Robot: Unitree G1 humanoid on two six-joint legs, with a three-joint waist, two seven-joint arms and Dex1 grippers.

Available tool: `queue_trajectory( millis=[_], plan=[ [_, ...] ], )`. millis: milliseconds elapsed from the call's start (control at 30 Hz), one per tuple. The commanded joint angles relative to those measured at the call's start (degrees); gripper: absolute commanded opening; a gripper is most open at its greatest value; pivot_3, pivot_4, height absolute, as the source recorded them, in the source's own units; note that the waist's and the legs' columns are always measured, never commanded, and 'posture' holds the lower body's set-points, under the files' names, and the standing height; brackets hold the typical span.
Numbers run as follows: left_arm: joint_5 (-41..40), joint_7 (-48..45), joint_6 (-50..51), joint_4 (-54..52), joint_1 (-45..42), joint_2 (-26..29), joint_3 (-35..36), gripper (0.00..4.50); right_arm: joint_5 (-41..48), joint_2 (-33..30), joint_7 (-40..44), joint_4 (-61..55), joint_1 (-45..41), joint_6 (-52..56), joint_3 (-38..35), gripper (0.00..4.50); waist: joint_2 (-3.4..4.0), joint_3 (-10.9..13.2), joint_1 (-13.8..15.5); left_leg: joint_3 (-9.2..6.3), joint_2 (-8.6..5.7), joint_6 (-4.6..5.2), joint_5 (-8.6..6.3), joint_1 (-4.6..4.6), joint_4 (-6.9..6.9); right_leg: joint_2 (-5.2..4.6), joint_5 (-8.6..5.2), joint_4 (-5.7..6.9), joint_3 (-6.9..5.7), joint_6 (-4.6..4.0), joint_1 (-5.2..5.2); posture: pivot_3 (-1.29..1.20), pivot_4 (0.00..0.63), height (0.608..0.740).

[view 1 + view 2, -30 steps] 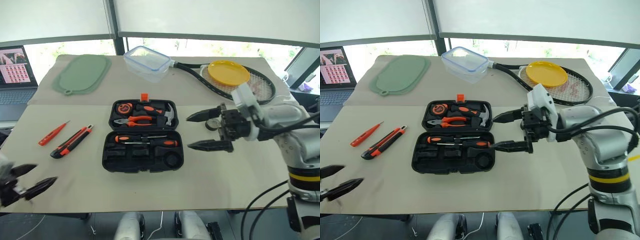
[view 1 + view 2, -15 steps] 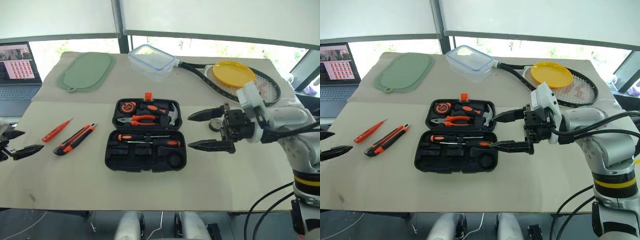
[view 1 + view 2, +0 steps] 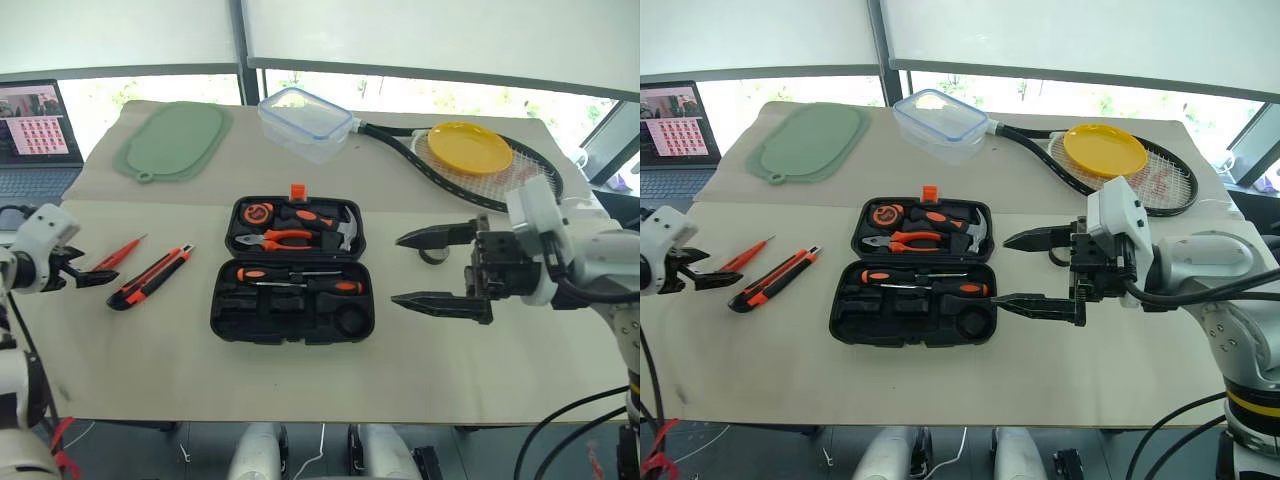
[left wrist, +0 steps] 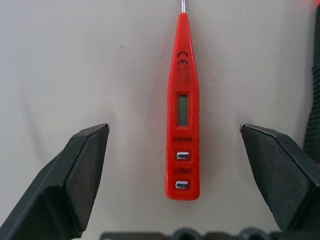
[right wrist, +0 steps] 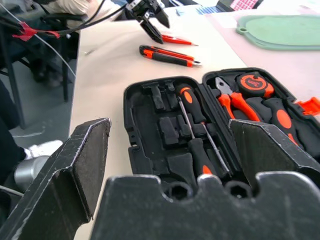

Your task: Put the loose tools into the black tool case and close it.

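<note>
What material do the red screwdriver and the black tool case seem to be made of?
Red screwdriver: likely smooth, slightly glossy plastic, judging by its moulded lettering, small window and buttons; the thin tip looks like metal.
Black tool case: probably hard matte plastic, since its recesses are moulded to the tools' shapes; its orange latch looks plastic too.

The black tool case point(image 3: 292, 270) lies open and flat on the table, its orange latch at the far edge. Two screwdrivers with black-orange handles point(image 3: 300, 279) rest lengthwise in its near half. Left of the case, the orange-and-black utility knife point(image 3: 149, 276) lies at a slant; beyond it, farther from the case, lies the slim red screwdriver point(image 4: 183, 110), a small display on its flat body.
</note>
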Motion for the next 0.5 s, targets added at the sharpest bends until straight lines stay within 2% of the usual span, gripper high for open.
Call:
queue_trajectory(
  millis=[33,100,400,500],
  plan=[
    [2.20,2.69,1.27,2.90,-2.16,-1.51,-1.18,4.24,3.16,-1.71,-1.44,-2.06,-0.43,0.68,-3.06,4.47,0.00,0.00,0.10,0.00,-0.01,0.01,0.00,0.00,0.03,-0.02,0.01,0.01,0.00,0.02,0.01,0.00,0.150,0.738],
    [2.69,3.69,2.21,3.78,-2.64,-2.19,-1.37,3.79,3.81,-2.34,-1.95,-2.26,-0.46,0.73,-3.24,4.50,0.00,-0.01,0.24,-0.06,-0.04,0.03,-0.01,0.01,0.06,-0.05,0.02,0.07,-0.01,0.03,0.05,0.00,0.150,0.738],
    [2.71,3.98,5.44,4.69,-2.62,-2.32,-1.09,0.47,6.45,-4.47,-3.87,-2.94,0.72,0.78,-4.37,4.50,0.05,-0.04,-0.07,-0.33,0.00,0.02,0.00,0.27,0.11,-0.02,0.03,0.29,0.11,0.03,0.14,0.00,0.150,0.738],
    [0.83,3.81,6.04,4.29,-3.74,-1.14,1.20,0.44,6.80,-4.57,-4.52,-3.28,1.95,0.49,-4.69,4.50,0.04,-0.04,-0.08,-0.33,0.00,0.02,0.00,0.28,0.11,-0.02,0.03,0.31,0.14,0.03,0.14,0.00,0.150,0.738]
  ],
)
